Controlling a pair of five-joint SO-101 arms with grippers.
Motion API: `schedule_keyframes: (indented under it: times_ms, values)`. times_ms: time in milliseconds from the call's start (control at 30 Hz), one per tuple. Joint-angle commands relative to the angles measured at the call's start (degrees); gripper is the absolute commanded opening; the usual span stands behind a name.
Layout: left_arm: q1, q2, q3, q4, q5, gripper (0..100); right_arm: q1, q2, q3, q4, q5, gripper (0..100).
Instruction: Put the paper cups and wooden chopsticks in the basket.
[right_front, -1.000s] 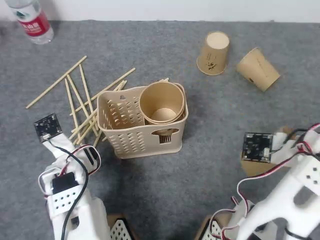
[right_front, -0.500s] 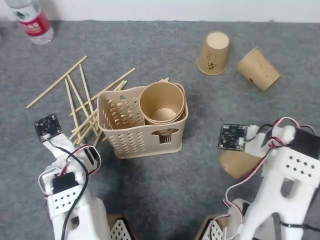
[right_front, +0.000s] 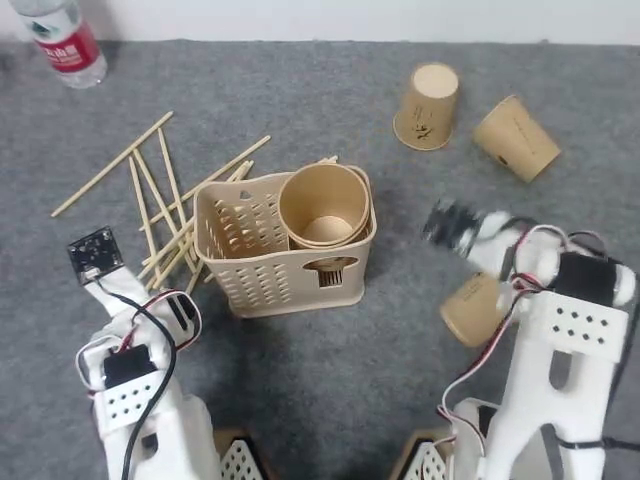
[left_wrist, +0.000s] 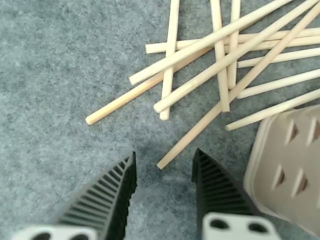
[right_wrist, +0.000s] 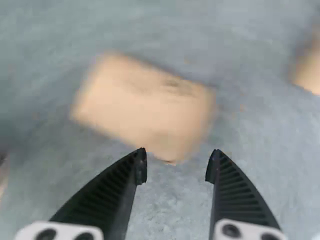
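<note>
Right claw (right_wrist: 176, 159): it has swung in towards the basket (right_front: 250, 275) over the last second. It is spread, with a fallen paper cup (right_wrist: 145, 112) on its side just ahead of its tips, not yet between them. Judgement: a pickup is being lined up and none has been made.

Left claw (left_wrist: 164, 161): unmoved and spread. The chopsticks (left_wrist: 220, 60) lie just ahead, and one stick end reaches between its tips. The basket beside it already holds nested cups (right_front: 325, 205).

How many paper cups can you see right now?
4: a cup in the basket, maybe with more nested inside; two cups at the back right; a fallen cup just ahead of the right gripper.
</note>
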Motion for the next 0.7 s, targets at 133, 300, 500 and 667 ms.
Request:
schedule_keyframes:
  times_ms: [133, 300, 500, 667]
  values:
    - [0.35, -0.62, -0.4, -1.23, 0.09, 17, 1.45, -0.84, 3.96, -2.68, -15.38, 19.8]
    - [0.35, -0.62, -0.4, -1.23, 0.09, 17, 1.54, -0.22, 7.38, -5.49, -12.84, 19.8]
    - [0.35, -0.62, -0.4, -1.23, 0.09, 17, 6.55, 10.51, 7.38, -12.09, -11.16, 19.9]
    - [0.35, -0.62, -0.4, -1.23, 0.09, 17, 9.19, 19.91, 6.68, -13.23, -7.74, 19.9]
